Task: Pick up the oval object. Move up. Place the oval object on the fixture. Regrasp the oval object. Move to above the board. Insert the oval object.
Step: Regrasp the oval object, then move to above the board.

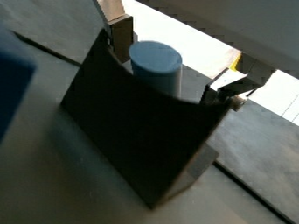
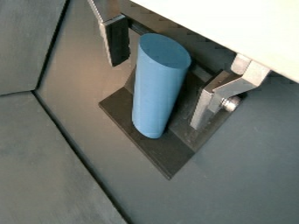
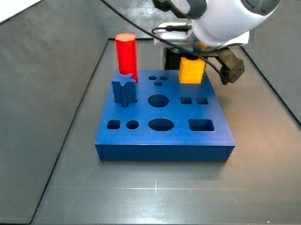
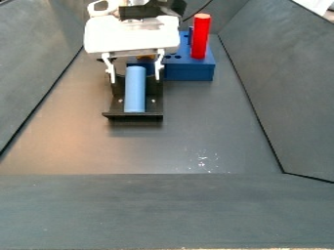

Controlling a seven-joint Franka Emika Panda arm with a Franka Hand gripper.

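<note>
Peg (image 2: 159, 86) lies propped on the fixture (image 2: 140, 140), between the jaws (image 2: 163, 83), which stand apart on either side without clamping it. Resting there lets the jaws take a fresh hold before the board (image 3: 165, 123).

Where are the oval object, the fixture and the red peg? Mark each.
oval object (image 2: 160, 83), wrist view, mid-side.
fixture (image 4: 135, 116), side view, base plate's front edge.
red peg (image 3: 125, 54), side view, shaft.

The smooth grey-blue oval object (image 4: 135, 86) is seen lying on the black fixture (image 4: 135, 114), upper left of centre; the holed blue board (image 3: 165, 123) is seen near the top.
</note>
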